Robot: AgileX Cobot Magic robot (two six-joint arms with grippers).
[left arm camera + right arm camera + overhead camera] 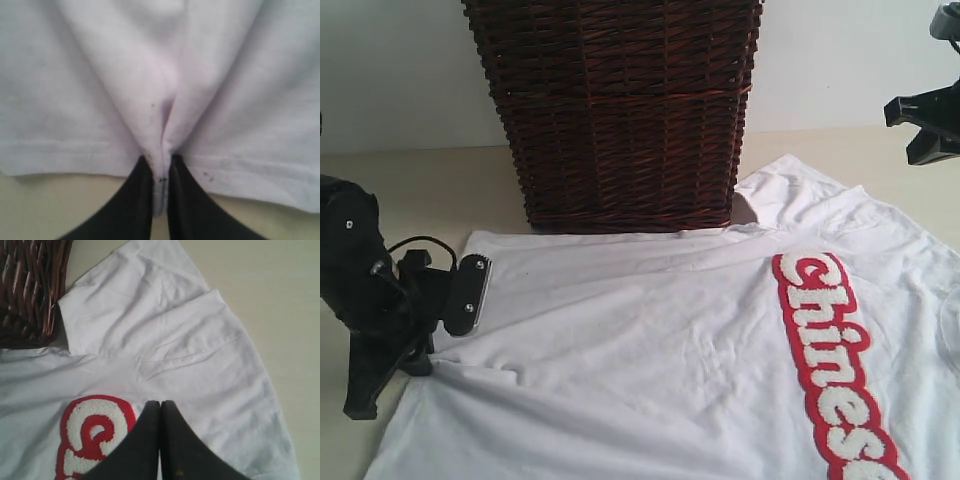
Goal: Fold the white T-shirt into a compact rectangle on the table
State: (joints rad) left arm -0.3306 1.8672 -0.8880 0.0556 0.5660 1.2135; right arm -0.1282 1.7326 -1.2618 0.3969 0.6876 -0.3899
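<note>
One dark wicker basket (620, 110) stands far on the table (430, 190), its top cut off so its inside is hidden. The white T-shirt (650, 350) lies spread just near of it (its near and right parts run out of view). The left gripper (161, 165) is pinched tight on the hem at the left, and the right gripper (160, 407) hangs above the shirt, jaws together, empty.

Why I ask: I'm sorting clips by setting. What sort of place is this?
Likely a robot lab bench staged for laundry folding: the white T-shirt spread on the table, a wicker basket before a plain wall, and the left gripper pinching the shirt's hem.
</note>
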